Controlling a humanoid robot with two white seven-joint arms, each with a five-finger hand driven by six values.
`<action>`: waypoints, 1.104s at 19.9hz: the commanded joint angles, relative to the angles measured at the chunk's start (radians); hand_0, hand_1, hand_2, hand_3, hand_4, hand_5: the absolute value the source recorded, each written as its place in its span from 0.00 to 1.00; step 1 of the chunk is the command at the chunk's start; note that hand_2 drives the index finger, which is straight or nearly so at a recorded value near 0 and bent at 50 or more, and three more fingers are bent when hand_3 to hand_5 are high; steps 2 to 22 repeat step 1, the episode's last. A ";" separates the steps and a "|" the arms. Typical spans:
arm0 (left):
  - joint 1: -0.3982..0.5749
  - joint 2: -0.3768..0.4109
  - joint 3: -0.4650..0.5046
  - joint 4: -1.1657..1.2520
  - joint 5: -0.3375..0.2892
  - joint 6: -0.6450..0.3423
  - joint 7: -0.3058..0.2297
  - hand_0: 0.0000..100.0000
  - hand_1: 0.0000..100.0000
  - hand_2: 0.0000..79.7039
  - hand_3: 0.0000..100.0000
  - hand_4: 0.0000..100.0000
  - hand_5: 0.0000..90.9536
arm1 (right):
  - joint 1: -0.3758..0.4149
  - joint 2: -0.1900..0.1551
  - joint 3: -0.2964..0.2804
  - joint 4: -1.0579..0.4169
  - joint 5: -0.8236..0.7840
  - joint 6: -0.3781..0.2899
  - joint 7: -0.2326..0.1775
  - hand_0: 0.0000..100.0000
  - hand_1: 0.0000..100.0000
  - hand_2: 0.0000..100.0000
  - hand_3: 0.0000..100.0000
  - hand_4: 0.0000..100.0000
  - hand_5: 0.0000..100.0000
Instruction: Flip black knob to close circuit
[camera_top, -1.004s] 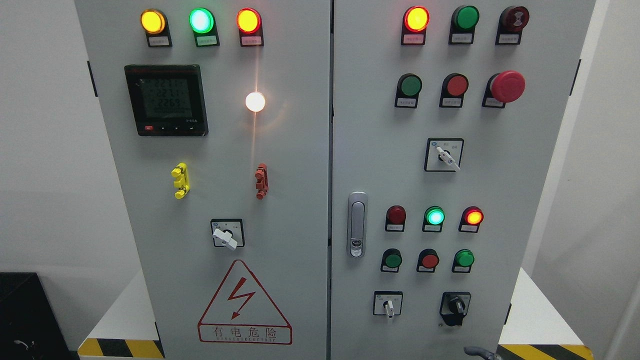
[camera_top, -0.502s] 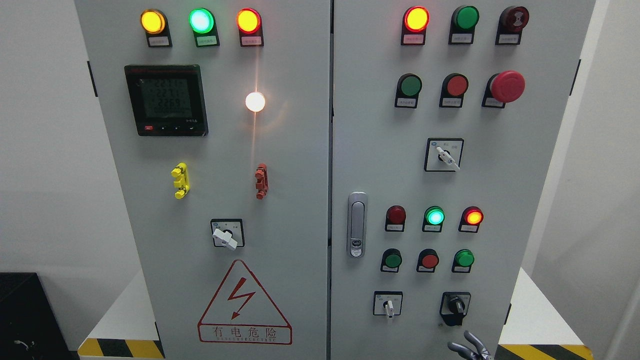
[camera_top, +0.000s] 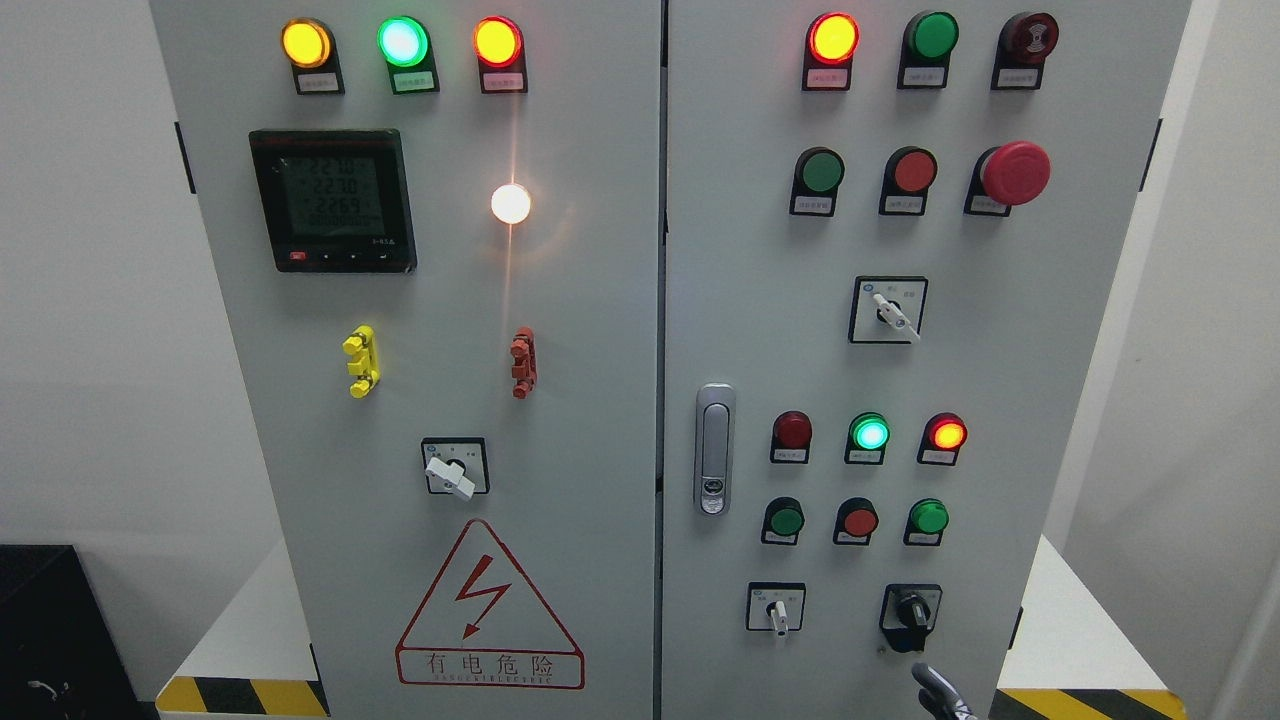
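One black knob (camera_top: 911, 606); right hand (camera_top: 938, 693) just below.

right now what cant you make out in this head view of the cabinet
- Right robot hand: cut off by the bottom edge just below the black knob; only fingertips show, so its grip is unclear.
- Left robot hand: out of view.
- Small labels under the indicator lamps, such as the lit green lamp: print too small to read.
- Meter display: digits too blurred to read reliably.
- Black box: cropped by the lower left corner.
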 joint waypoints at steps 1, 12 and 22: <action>0.023 0.000 0.000 -0.029 0.000 0.000 0.000 0.12 0.56 0.00 0.00 0.00 0.00 | 0.002 0.000 0.009 -0.010 -0.028 -0.001 0.001 0.00 0.00 0.00 0.02 0.00 0.00; 0.023 0.000 0.000 -0.029 0.000 0.000 0.000 0.12 0.56 0.00 0.00 0.00 0.00 | 0.002 0.000 0.009 -0.010 -0.028 -0.001 0.001 0.00 0.00 0.00 0.02 0.00 0.00; 0.023 0.000 0.000 -0.029 0.000 0.000 0.000 0.12 0.56 0.00 0.00 0.00 0.00 | 0.002 0.000 0.009 -0.010 -0.028 -0.001 0.001 0.00 0.00 0.00 0.02 0.00 0.00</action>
